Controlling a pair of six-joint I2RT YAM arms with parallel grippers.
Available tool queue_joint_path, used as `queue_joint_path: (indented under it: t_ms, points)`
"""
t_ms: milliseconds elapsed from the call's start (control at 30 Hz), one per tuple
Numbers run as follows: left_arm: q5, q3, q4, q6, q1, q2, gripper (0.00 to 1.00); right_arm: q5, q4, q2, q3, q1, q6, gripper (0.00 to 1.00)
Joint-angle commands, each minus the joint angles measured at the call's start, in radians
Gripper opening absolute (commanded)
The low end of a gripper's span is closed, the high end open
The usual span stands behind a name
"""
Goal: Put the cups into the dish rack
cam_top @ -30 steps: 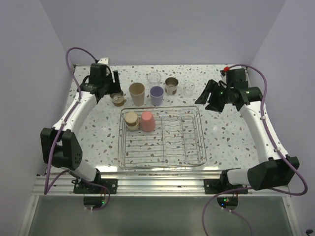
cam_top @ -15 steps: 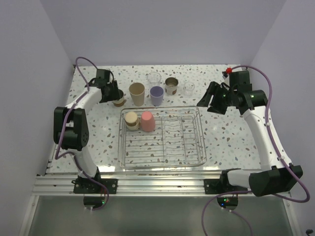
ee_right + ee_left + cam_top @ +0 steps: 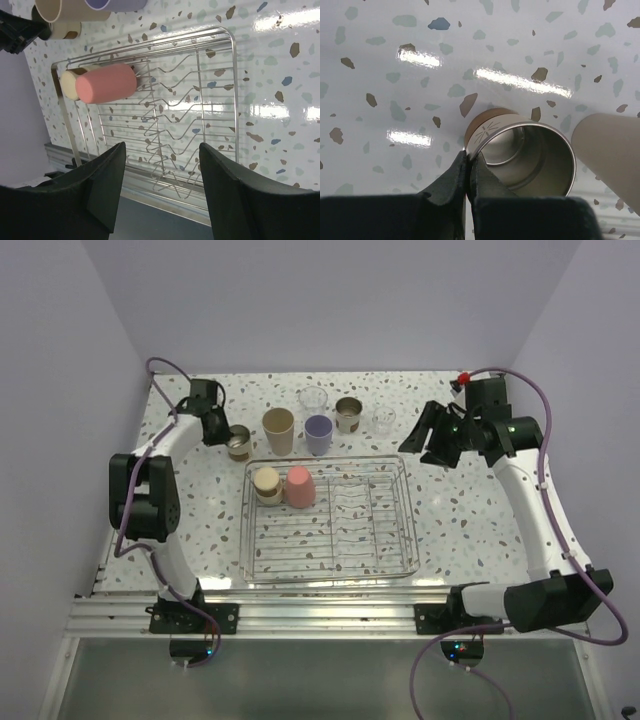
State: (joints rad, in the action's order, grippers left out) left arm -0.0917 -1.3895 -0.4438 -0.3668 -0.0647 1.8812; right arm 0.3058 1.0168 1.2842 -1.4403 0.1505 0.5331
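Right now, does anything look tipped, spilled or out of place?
Nothing stands out. The pink cup and cream cup stand in the far-left corner of the dish rack; the other cups stand upright on the table. The left gripper pinches the brown cup by its rim.

My table point(image 3: 440, 530) is glossy white, flecked with brown, grey-green and blue chips. On the far left I see a brown cup point(image 3: 238, 443) with a steel-grey inside, a tan cup point(image 3: 278, 430) and a lavender cup point(image 3: 318, 433). In the silver rack point(image 3: 413, 530) is a pink cup point(image 3: 300, 486).
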Motion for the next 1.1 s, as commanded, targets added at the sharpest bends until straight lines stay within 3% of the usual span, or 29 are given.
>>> queue_joint_path:
  t_ms: [0,133,167,200,233,267,333,500,667,867,1067]
  points:
    - [0.062,-0.019,0.028,-0.089,0.026,-0.13,0.0,0.068,-0.075,0.041,-0.087,0.001,0.013,0.64]
    - [0.15,0.052,0.111,-0.208,0.031,-0.273,0.0,0.246,-0.245,0.092,-0.112,0.003,0.096,0.74]
    - [0.177,0.069,0.129,-0.224,0.034,-0.318,0.0,0.291,-0.353,0.108,-0.103,0.004,0.16,0.81]
    - [0.196,0.075,0.14,-0.256,0.034,-0.338,0.0,0.368,-0.415,0.116,-0.097,0.007,0.198,0.95]
    - [0.217,0.082,0.154,-0.276,0.035,-0.358,0.0,0.4,-0.475,0.125,-0.091,0.017,0.24,0.98]
    - [0.269,0.093,0.184,-0.293,0.036,-0.388,0.0,0.424,-0.595,0.135,-0.086,0.026,0.319,0.98]
    - [0.311,0.099,0.207,-0.348,0.039,-0.418,0.0,0.472,-0.691,0.177,-0.092,0.067,0.402,0.98]
    - [0.587,0.107,0.399,-0.478,0.039,-0.479,0.0,0.51,-1.002,0.288,-0.135,0.182,0.571,0.98]
    - [0.814,0.243,0.834,-0.765,0.039,-0.554,0.0,0.49,-1.441,0.432,-0.155,0.273,0.887,0.98]
    - [0.865,0.28,1.02,-0.905,0.037,-0.576,0.0,0.454,-1.46,0.532,-0.284,0.314,0.93,0.98]
    - [0.873,0.343,1.189,-1.009,0.032,-0.559,0.0,0.432,-1.437,0.527,-0.266,0.319,0.909,0.98]
